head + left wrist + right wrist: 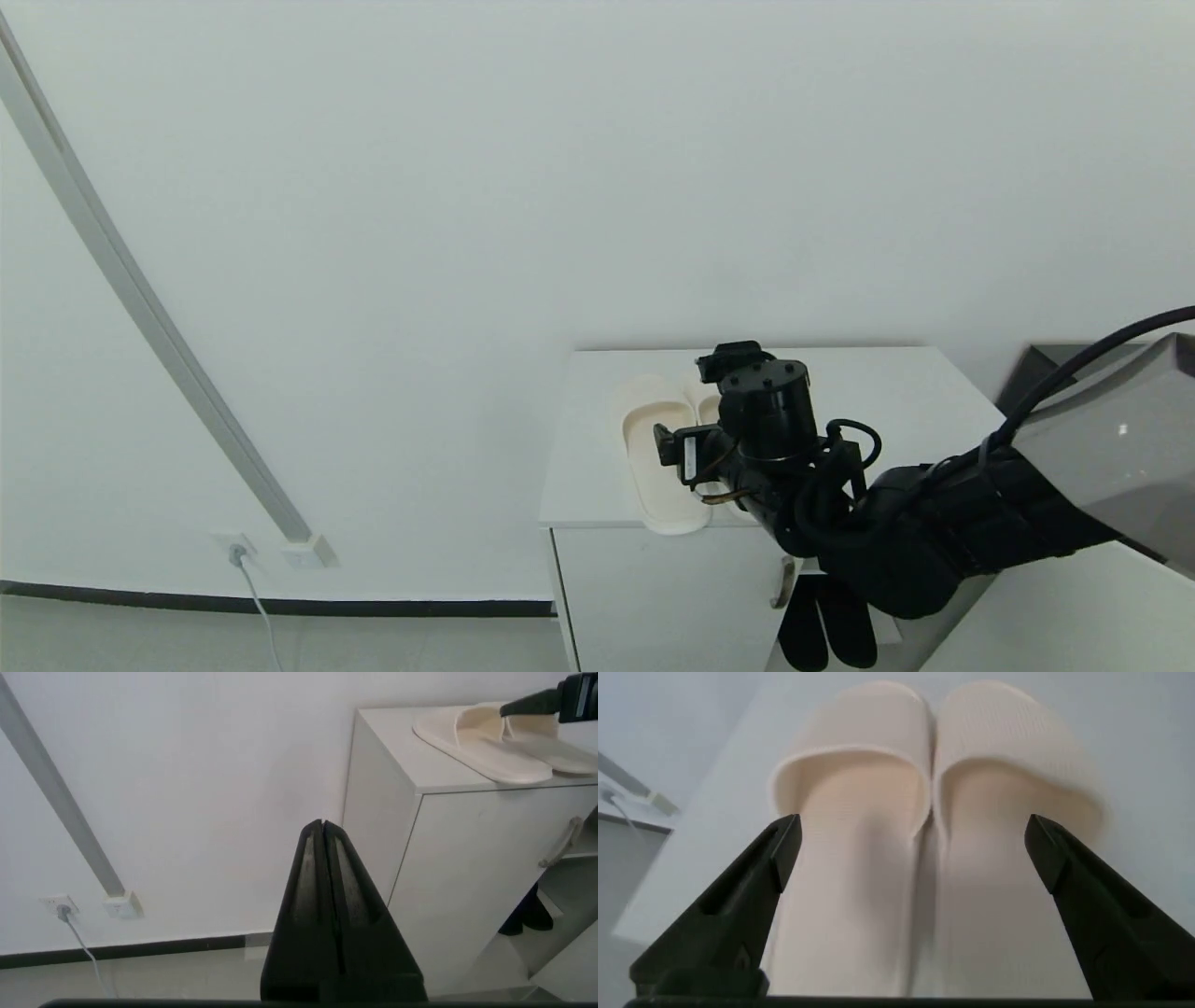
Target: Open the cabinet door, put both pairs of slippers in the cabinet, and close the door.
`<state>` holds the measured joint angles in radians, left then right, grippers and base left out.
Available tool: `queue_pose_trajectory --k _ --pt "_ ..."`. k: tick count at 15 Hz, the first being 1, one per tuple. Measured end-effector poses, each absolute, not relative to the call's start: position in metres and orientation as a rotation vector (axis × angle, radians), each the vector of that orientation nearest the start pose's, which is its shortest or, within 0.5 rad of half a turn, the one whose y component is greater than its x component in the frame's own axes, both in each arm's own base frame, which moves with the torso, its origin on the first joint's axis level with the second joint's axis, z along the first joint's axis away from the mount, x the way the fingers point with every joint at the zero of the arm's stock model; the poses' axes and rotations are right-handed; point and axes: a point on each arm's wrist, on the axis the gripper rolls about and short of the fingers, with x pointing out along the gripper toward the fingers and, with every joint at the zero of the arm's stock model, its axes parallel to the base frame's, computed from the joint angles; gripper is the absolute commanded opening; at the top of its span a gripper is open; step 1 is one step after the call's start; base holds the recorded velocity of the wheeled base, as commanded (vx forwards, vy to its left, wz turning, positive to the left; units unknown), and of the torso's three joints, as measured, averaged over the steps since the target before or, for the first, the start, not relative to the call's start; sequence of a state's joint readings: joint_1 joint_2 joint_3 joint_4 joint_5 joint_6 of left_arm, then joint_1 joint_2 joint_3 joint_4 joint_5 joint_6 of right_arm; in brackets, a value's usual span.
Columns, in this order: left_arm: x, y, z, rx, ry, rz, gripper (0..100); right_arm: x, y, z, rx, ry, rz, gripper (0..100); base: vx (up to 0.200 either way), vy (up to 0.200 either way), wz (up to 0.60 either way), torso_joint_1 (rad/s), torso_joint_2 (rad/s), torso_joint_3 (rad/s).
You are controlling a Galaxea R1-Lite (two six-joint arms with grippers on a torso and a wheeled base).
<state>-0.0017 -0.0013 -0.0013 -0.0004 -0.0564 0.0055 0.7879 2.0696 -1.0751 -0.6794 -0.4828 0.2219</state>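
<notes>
Right gripper [913, 829] has fingers spread wide; left gripper [322, 831] has them pressed together.

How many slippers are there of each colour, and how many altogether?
cream slippers: 2, on top of the cabinet
black slippers: 2, inside the cabinet
Total: 4 slippers

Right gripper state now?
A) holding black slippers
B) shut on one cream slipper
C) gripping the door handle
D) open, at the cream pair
D: the right gripper is open wide, and the cream slippers lie side by side on the cabinet top, seen between its jaws.
</notes>
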Motion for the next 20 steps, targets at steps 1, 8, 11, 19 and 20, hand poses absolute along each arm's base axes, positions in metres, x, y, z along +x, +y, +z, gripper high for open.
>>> queue_pose_trajectory --k 1,8,11,19,20 --pt "-0.023 -0.001 0.076 0.005 -0.003 -0.057 0 0.289 0.275 0.123 0.028 0.294 0.286 100 0.000 0.000 0.00 0.000 0.00 0.000" --pt "-0.023 -0.001 0.076 0.005 -0.004 -0.057 0 0.330 0.274 0.102 0.015 0.256 0.271 100 0.000 0.000 0.00 0.000 0.00 0.000" --pt "-0.023 -0.001 0.076 0.005 -0.004 -0.057 0 0.350 0.278 0.095 0.024 0.237 0.252 100 0.000 0.000 0.00 0.000 0.00 0.000" --pt "-0.023 -0.001 0.076 0.005 -0.004 -0.057 0 0.368 0.282 0.080 0.023 0.236 0.235 0 0.000 0.000 0.00 0.000 0.00 0.000" --pt "-0.023 -0.001 0.076 0.005 -0.004 -0.057 0 0.369 0.282 0.079 0.023 0.236 0.234 0 0.000 0.000 0.00 0.000 0.00 0.000"
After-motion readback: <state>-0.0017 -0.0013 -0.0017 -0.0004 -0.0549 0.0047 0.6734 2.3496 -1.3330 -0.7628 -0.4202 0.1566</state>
